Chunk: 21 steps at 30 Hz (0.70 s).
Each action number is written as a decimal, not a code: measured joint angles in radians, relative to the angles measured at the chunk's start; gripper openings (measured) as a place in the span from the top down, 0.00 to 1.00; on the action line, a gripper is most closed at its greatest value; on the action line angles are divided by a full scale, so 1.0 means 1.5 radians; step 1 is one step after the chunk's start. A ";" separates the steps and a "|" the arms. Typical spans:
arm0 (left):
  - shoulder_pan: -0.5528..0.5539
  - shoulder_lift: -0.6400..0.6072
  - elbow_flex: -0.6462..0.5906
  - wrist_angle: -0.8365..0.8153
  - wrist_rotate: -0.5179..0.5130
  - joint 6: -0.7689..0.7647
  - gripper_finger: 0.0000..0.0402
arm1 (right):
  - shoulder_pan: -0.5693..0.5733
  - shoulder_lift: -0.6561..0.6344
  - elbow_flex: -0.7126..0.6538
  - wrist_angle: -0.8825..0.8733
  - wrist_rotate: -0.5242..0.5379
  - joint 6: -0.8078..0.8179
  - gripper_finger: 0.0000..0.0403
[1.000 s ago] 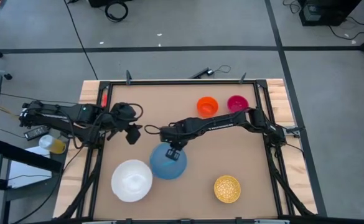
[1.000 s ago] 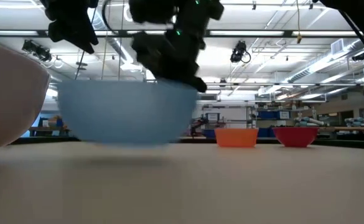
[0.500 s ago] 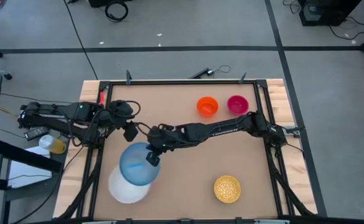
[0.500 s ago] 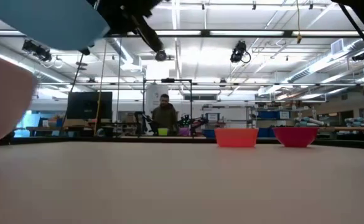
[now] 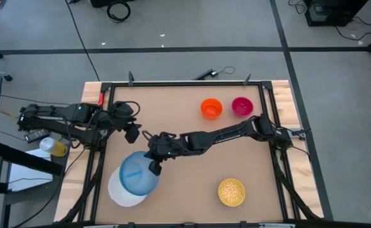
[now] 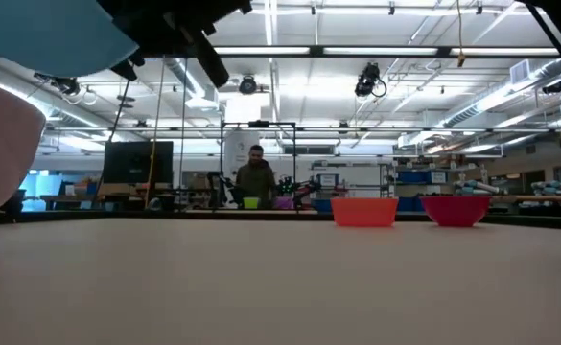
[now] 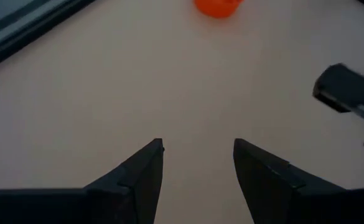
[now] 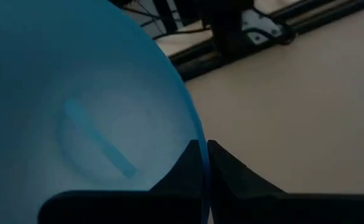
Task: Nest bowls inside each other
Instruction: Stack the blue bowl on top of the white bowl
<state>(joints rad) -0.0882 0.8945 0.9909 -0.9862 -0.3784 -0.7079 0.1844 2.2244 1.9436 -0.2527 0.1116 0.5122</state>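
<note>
My right gripper [image 5: 153,166] is shut on the large light blue bowl [image 5: 137,175], which hangs over the white bowl [image 5: 123,192] at the near left. In the low view the blue bowl [image 6: 55,34] is well above the white bowl [image 6: 2,144]. The white bowl rests on the table. My left gripper [image 7: 198,149] stands open over bare table at the left, holding nothing. The orange bowl [image 5: 211,108] and magenta bowl [image 5: 242,106] sit at the far right. The gold speckled bowl [image 5: 231,192] sits at the near right. My right gripper pinches the blue bowl's rim [image 8: 201,163] on the bowl's right side, one finger inside the wall and one outside. The fingers come from the table's right, slanting down. The bowl is lifted clear, mouth up and somewhat tilted.
A dark frame rail [image 5: 172,83] runs around the table. Bare table lies in the middle between the bowls. In the low view a person [image 6: 254,177] stands in the room far behind the table.
My right gripper has lifted the blue bowl off the table and carried it toward the left and near edges, tipping it away from level. The bowl, which stood beside the white bowl, now hangs above it.
</note>
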 joint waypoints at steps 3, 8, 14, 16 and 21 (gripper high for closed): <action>0.000 0.000 0.000 0.000 0.005 -0.007 0.51 | 0.006 -0.001 -0.035 0.065 0.000 0.010 0.97; 0.000 0.000 0.000 0.001 0.011 -0.020 0.51 | 0.009 0.000 -0.083 0.112 0.037 0.053 0.97; 0.000 0.000 0.000 0.017 0.012 -0.026 0.51 | 0.005 -0.001 -0.103 0.122 0.052 0.064 0.97; 0.000 0.000 0.000 0.039 0.012 -0.026 0.51 | 0.006 -0.001 -0.102 0.134 0.048 0.041 0.97; 0.000 0.001 0.000 0.133 0.024 0.006 0.51 | 0.006 -0.001 -0.102 0.128 -0.006 -0.026 0.97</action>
<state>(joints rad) -0.0883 0.8960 0.9909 -0.7862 -0.3427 -0.6993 0.1936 2.2234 1.7908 -0.0603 0.1030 0.4728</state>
